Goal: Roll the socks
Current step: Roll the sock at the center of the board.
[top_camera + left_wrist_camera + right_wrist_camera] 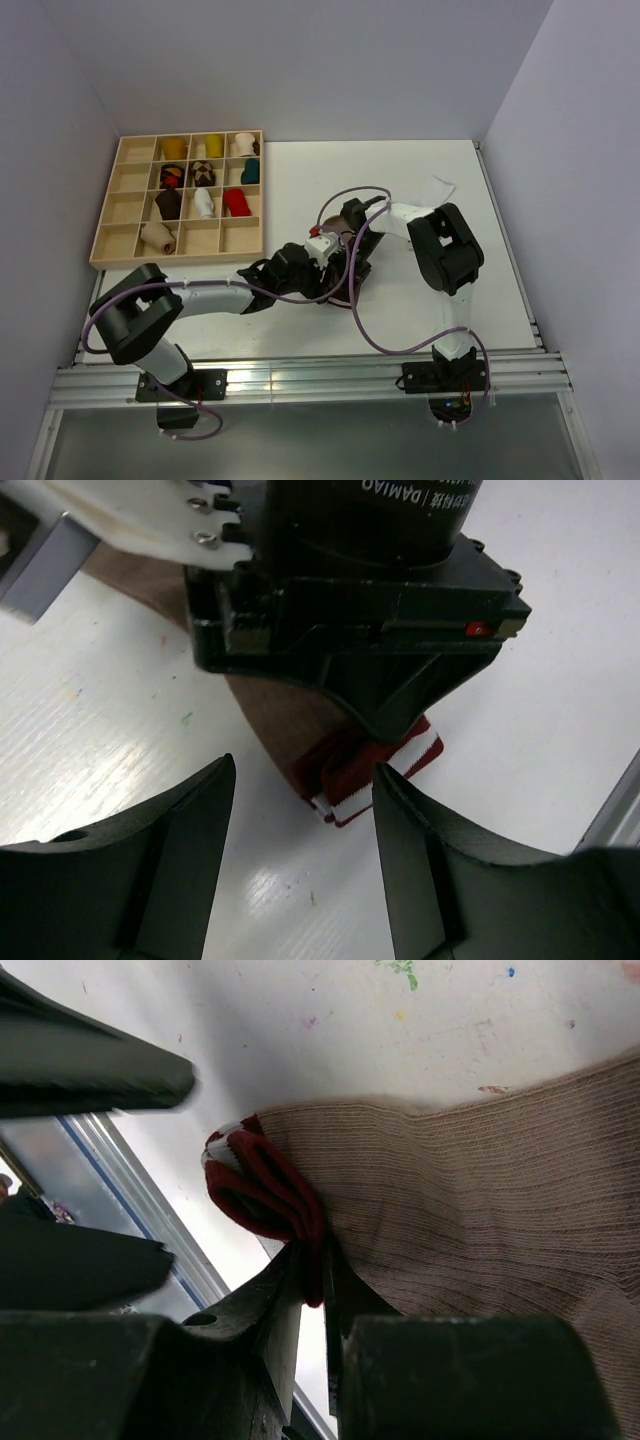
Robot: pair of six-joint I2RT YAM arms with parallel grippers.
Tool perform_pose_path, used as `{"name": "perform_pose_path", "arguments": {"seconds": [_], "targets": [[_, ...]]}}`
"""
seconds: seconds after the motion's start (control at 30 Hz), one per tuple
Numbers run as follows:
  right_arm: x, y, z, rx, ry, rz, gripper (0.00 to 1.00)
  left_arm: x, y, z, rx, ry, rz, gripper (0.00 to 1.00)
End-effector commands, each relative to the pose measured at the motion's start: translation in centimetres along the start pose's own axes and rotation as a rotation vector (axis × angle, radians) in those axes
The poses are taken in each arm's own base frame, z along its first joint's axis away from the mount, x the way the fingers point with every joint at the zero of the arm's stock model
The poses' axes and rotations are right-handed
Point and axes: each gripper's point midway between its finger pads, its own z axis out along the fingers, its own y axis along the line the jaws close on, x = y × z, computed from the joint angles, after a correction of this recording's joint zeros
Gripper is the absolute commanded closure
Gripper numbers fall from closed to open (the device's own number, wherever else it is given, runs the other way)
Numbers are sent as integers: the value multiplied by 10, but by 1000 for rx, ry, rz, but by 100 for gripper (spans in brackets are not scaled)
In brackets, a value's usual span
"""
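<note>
A brown sock (480,1190) with a maroon-and-white striped cuff (255,1175) lies on the white table. My right gripper (322,1265) is shut on the edge of the cuff. In the left wrist view the cuff (365,770) shows just beyond my open, empty left gripper (303,775), under the right gripper's black body. In the top view both grippers meet at the table's middle, left (305,272) and right (335,255), with the brown sock (352,214) partly hidden behind them. A pale cloth piece (438,188) lies at the back right, too small to identify.
A wooden compartment tray (120,215) at the back left holds several rolled socks. Purple cables (365,320) loop over the table near the right arm. The table's metal front rail (300,380) runs along the near edge.
</note>
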Motion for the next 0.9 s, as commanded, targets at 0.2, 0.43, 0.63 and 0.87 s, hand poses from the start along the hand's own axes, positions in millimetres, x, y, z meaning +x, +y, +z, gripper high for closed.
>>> {"name": "perform_pose_path", "arguments": {"seconds": [0.2, 0.43, 0.63, 0.87], "targets": [[-13, -38, -6, 156, -20, -45, 81, -7, -11, 22, 53, -1, 5, 39], [-16, -39, -8, 167, -27, -44, 80, 10, -9, 35, 51, 59, -15, 45], [-19, -39, -12, 174, -37, -53, 75, 21, -9, 44, 45, 96, -76, 64], [-32, -39, -37, 220, -136, -54, 49, 36, 5, 47, -76, 140, -226, 100]]}}
